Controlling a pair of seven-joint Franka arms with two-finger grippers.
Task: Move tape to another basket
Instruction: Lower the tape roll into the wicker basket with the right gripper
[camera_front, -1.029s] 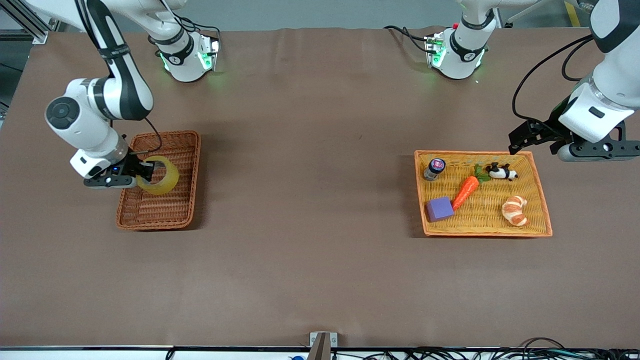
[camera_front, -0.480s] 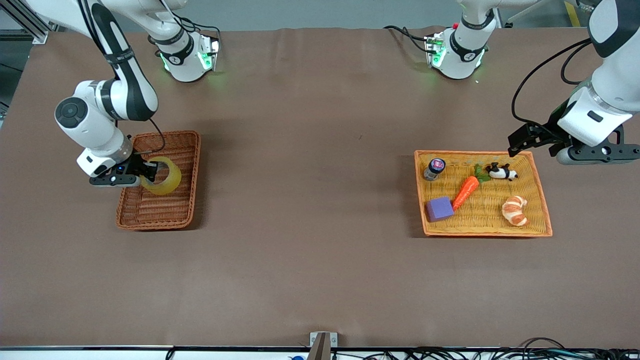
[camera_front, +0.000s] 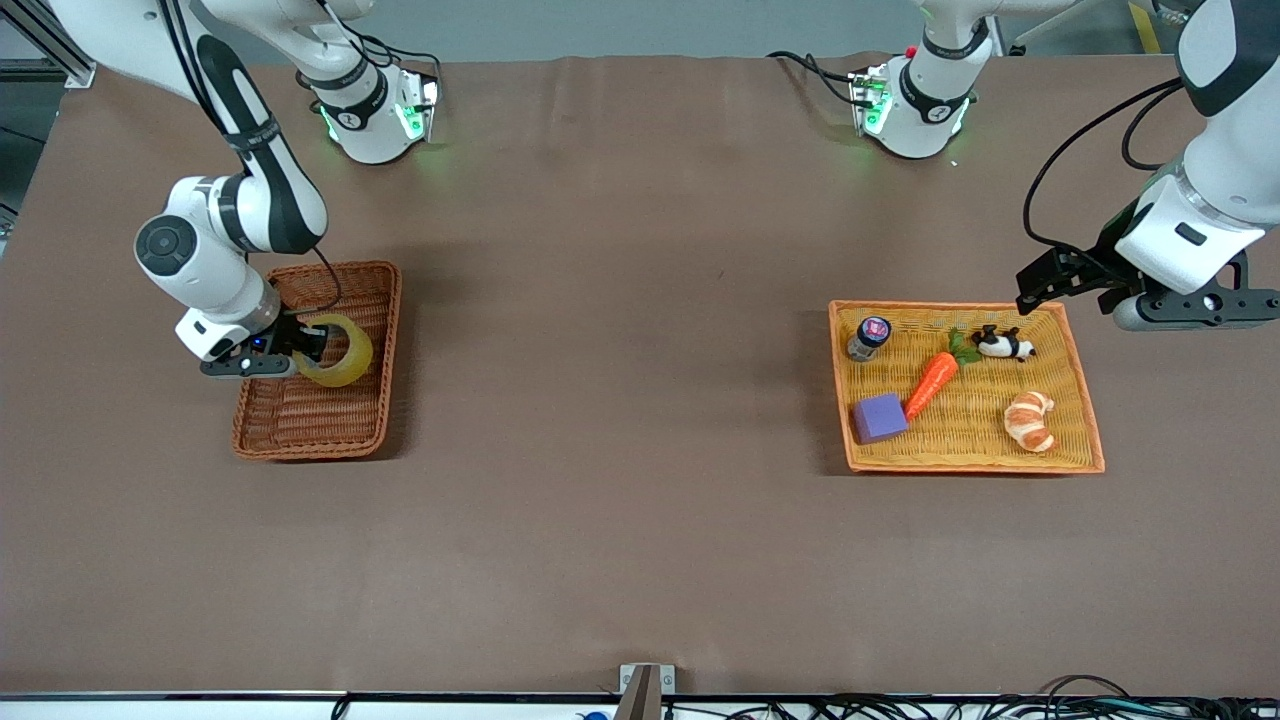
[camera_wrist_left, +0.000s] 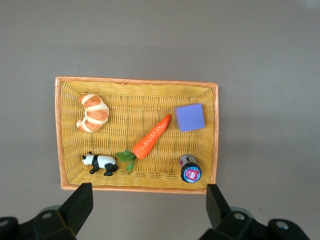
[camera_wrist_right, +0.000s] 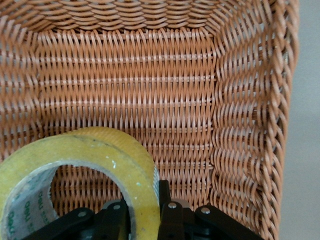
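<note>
The tape (camera_front: 338, 350) is held by the right gripper (camera_front: 303, 348), whose fingers are clamped on the ring's wall, one inside the hole and one outside. In the right wrist view the tape (camera_wrist_right: 85, 170) is seen pinched between the two fingers (camera_wrist_right: 170, 215), above the woven floor of the basket (camera_wrist_right: 240, 110). The gripper and the tape are over the basket (camera_front: 385, 300), which lies toward the right arm's end of the table (camera_front: 620, 400). Whether the tape touches the basket floor cannot be told.

The left gripper (camera_front: 1065, 285) is held wide open, with nothing between its fingers (camera_wrist_left: 77, 205), and is placed over the edge of the tray (camera_front: 1090, 420) farther from the front camera, toward the left arm's end of the table. In the tray (camera_wrist_left: 215, 135) are seen a croissant (camera_front: 1030, 420), a carrot (camera_front: 930, 383), a purple block (camera_front: 879, 417), a panda figure (camera_front: 1003, 344) and a small jar (camera_front: 869, 337).
</note>
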